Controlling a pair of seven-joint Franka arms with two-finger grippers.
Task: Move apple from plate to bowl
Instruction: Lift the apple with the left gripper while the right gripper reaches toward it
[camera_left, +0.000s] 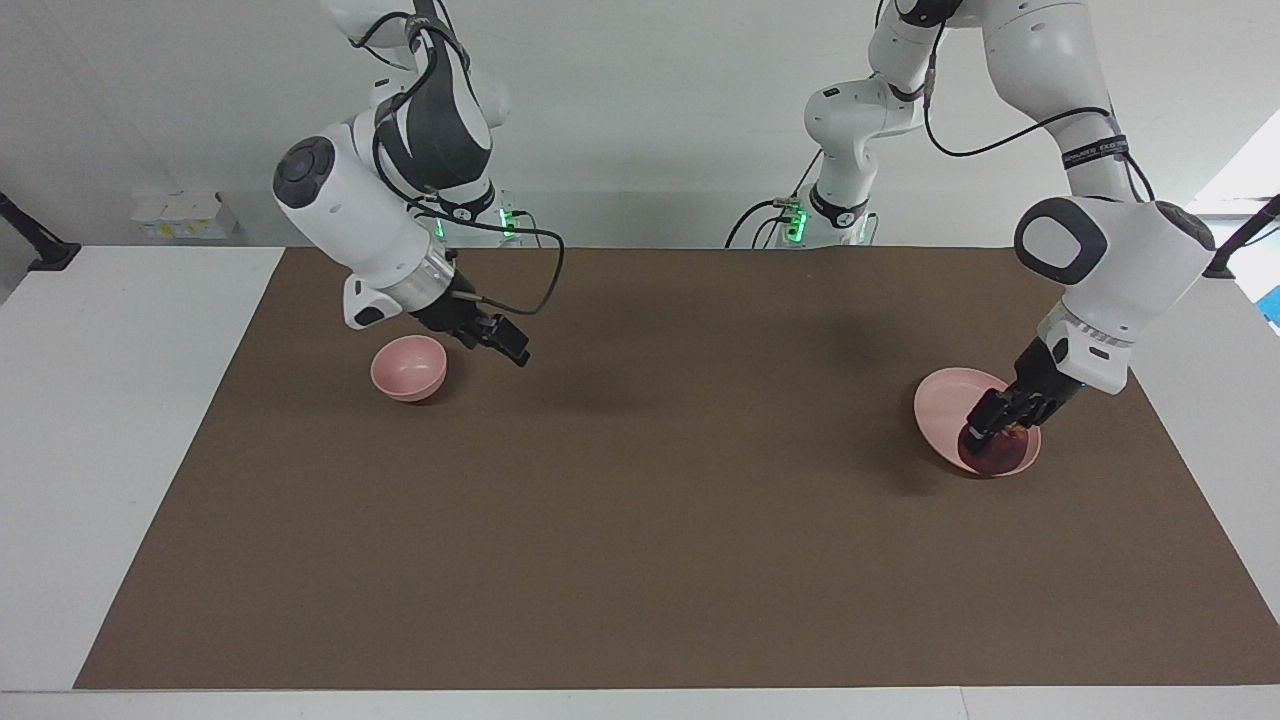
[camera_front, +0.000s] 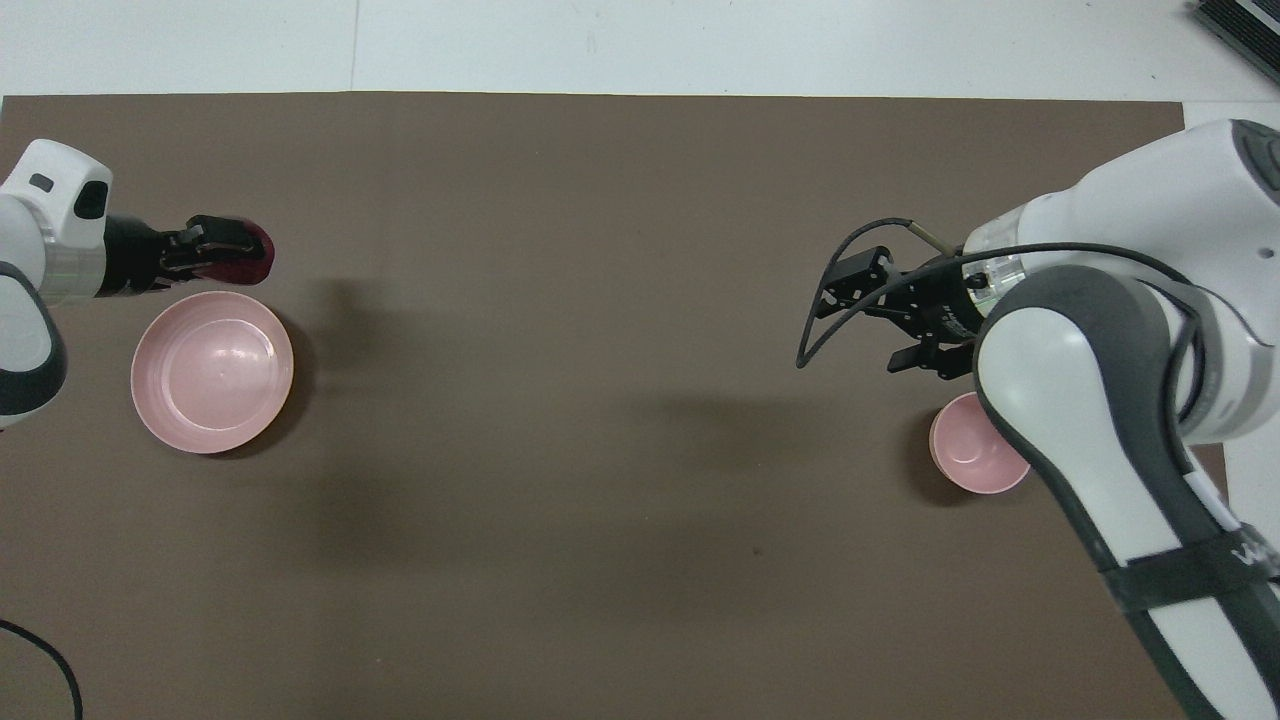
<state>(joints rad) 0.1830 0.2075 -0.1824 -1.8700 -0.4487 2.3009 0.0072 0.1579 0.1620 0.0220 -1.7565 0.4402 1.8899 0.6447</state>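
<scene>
A brown mat (camera_left: 640, 500) covers most of the white table (camera_left: 120, 450). A plain white wall (camera_left: 650, 120) rises at the table's edge, with small white boxes (camera_left: 183, 214) near it.

Glossy plate (camera_front: 212, 372), bowl (camera_left: 408, 367); matt brown table cover (camera_left: 660, 500).

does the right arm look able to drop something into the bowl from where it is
Probably not: the right pincer is empty and hangs just beside the bowl, which stands open with nothing in it, though the arm is partly over it.
</scene>
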